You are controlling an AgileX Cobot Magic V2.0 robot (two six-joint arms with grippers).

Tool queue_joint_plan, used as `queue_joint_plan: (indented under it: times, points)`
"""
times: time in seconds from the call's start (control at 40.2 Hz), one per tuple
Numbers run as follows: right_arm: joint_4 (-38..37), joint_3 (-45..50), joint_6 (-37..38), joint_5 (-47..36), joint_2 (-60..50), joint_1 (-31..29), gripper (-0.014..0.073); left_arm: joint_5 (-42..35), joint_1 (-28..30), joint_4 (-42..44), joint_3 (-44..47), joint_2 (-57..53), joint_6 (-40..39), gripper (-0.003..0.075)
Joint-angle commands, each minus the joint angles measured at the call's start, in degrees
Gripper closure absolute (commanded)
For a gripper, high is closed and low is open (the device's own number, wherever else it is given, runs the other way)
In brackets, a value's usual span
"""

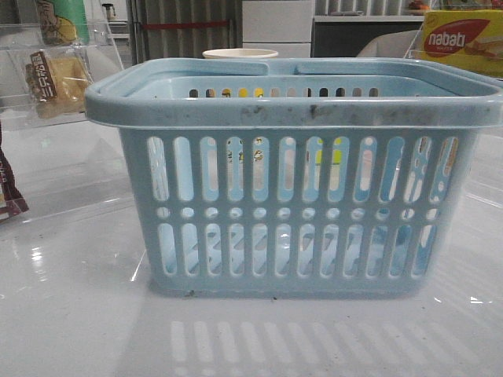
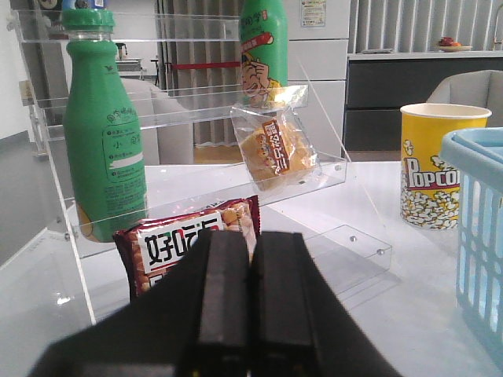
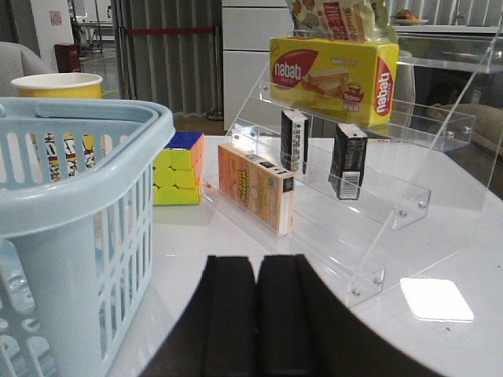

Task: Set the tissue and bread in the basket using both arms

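**Basket waits mid-table, both grippers closed on nothing**

The light-blue basket (image 1: 295, 177) stands centre on the glossy white table (image 1: 71, 314); its contents cannot be told. The bread (image 2: 275, 147) leans on the left acrylic shelf (image 2: 196, 110). Two black-and-white tissue packs (image 3: 348, 161) stand on the right shelf (image 3: 409, 196). Left gripper (image 2: 250, 306) and right gripper (image 3: 258, 314) are clenched, empty.

Popcorn cup (image 1: 240, 54) mostly hidden behind basket (image 1: 295, 106).
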Motion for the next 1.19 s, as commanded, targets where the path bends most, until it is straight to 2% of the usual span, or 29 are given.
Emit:
queue_joint_plan:
  times: [0.0, 0.671, 0.87, 0.994, 1.168]
  points:
    - [-0.1, -0.3, 0.0, -4.9, -1.1, -0.3, 0.0566, -4.9, -0.2, -0.4, 0.3, -1.0, -0.5, 0.0627]
    - [-0.1, -0.3, 0.0, -4.9, -1.1, -0.3, 0.0566, -4.9, -0.2, -0.4, 0.3, -1.0, -0.5, 0.0627]
    - [-0.1, -0.8, 0.0, -7.1, -1.1, -0.3, 0.0566, -6.6, -0.2, -0.3, 0.0, -1.0, -0.3, 0.0627]
    - [-0.1, -4.8, 0.0, -6.7, -1.1, -0.3, 0.0566, -6.6, -0.3, -0.4, -4.5, -1.0, -0.3, 0.0627]
    - [-0.1, -15.0, 0.0, -3.8, 0.0, -0.3, 0.0566, -4.2, -0.3, -0.1, -14.1, 0.7, -0.2, 0.0627]
